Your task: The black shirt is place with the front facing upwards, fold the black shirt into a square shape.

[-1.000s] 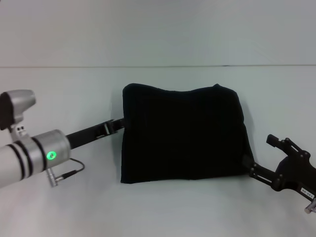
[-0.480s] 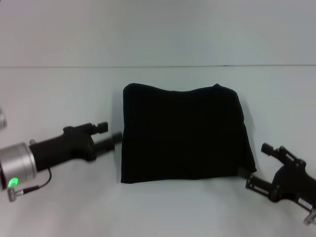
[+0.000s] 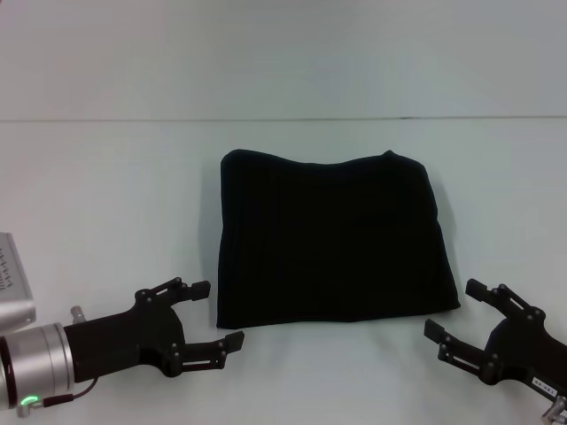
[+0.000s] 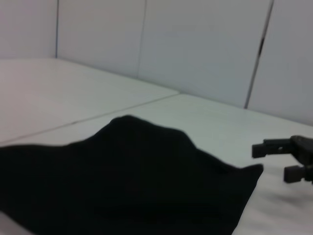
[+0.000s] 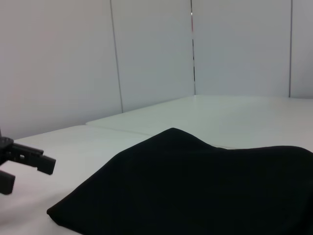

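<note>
The black shirt (image 3: 332, 239) lies folded into a near-square block in the middle of the white table; no lettering shows. It also fills the lower part of the left wrist view (image 4: 127, 186) and the right wrist view (image 5: 205, 191). My left gripper (image 3: 215, 316) is open, off the shirt's near left corner, holding nothing. My right gripper (image 3: 454, 310) is open, just off the near right corner, also holding nothing. Each wrist view shows the other arm's fingers far off: the right fingers (image 4: 286, 159) and the left fingers (image 5: 22, 164).
The white table (image 3: 106, 195) runs back to a seam line with white wall panels (image 5: 146, 54) behind. A grey box edge (image 3: 13, 279) shows at the far left.
Both arms have drawn back toward me from the shirt's sides. The left gripper left the shirt's left edge and now stands open near the front left corner. The shirt has not moved.
</note>
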